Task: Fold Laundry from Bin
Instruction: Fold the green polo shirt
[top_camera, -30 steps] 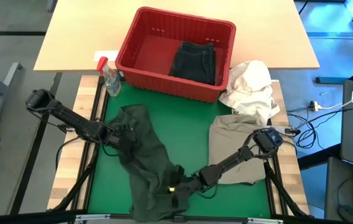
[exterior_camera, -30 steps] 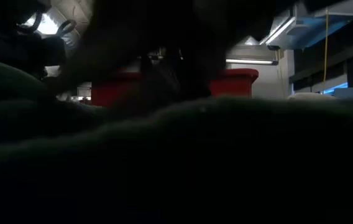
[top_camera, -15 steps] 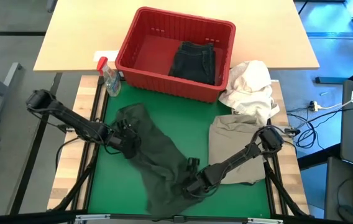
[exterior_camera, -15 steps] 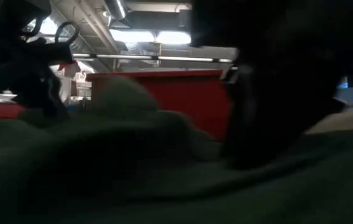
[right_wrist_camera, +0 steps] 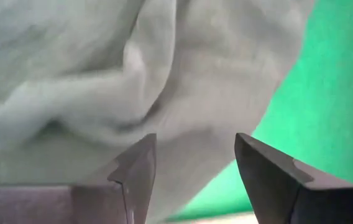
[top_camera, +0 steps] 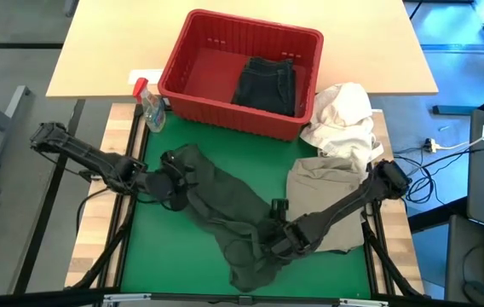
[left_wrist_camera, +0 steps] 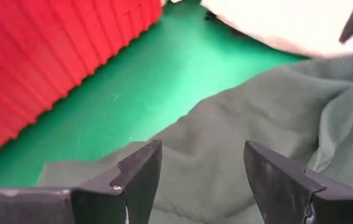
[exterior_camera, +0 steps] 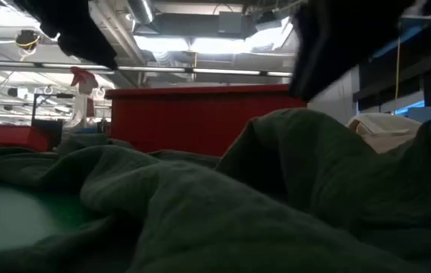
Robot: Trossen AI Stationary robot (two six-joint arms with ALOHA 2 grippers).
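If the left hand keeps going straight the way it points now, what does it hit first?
Most likely the dark green garment: it fills the space just past the open left hand. Beyond lies the green mat; depth is hard to judge.

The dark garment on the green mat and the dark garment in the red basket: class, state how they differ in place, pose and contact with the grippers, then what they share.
The garment on the mat lies crumpled and stretched across the green mat; the garment in the basket lies compact inside the red basket. The left gripper and right gripper are at the mat garment; neither is near the basket garment. Both are dark, soft clothing.
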